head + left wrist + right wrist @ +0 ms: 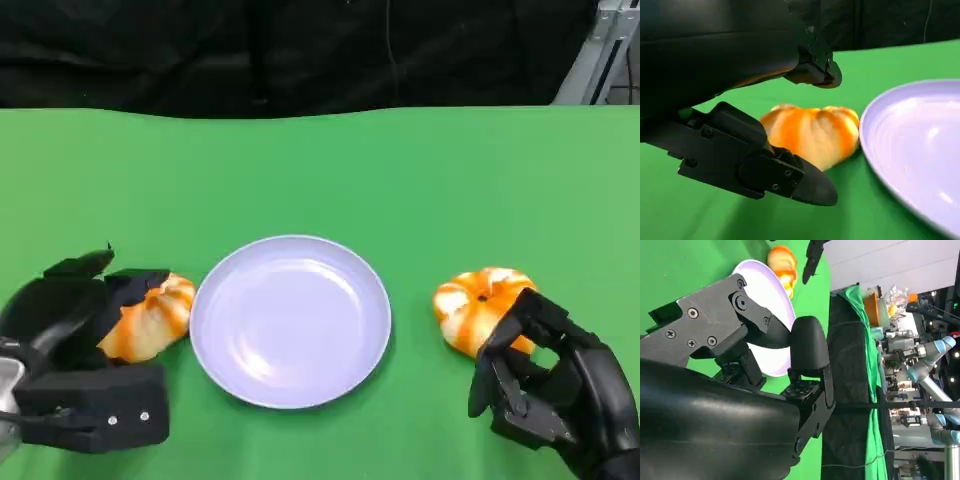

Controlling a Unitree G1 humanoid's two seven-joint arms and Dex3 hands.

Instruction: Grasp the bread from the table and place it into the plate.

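Clearly the bread [150,318] by my left hand [85,360] lies on the green table [420,170], just beside the lavender plate [290,320]; a second bread [478,305] sits on the plate's far side, at my right hand [550,385]. Both look light, soft and easily dented, so I judge a gentle hold across the broad sides best, never a squeeze. My left fingers [785,175] bracket the loaf, spread above and below; whether they touch it I cannot tell. My right hand's fingers curl, holding nothing.

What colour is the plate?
The plate is pale lavender, plain with no pattern; the head view shows it best.
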